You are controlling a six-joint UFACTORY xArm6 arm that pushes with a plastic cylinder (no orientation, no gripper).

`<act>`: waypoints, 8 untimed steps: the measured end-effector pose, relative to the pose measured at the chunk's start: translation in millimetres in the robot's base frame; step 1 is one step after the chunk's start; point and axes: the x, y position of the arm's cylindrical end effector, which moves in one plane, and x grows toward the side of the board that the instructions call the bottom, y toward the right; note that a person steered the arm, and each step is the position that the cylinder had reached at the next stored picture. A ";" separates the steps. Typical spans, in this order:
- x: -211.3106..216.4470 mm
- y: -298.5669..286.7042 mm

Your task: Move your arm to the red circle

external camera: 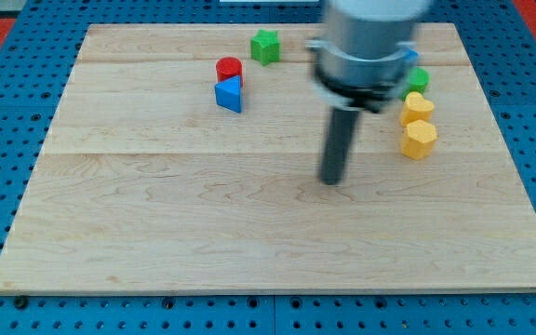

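Observation:
The red circle block (229, 68) stands near the view's top, left of centre, touching the blue triangle block (230, 94) just below it. My tip (330, 180) rests on the wooden board (156, 205) near its middle, well to the right of and below the red circle, touching no block. The arm's blurred body rises above the rod towards the view's top.
A green star block (265, 46) sits at the top, right of the red circle. At the right stand a green block (419, 78), a yellow block (416, 107) and a yellow hexagon (419, 139). A blue block (410, 57) is mostly hidden behind the arm.

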 end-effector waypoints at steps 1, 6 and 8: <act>-18.8 -78.7; -37.0 -248.9; -127.5 -186.7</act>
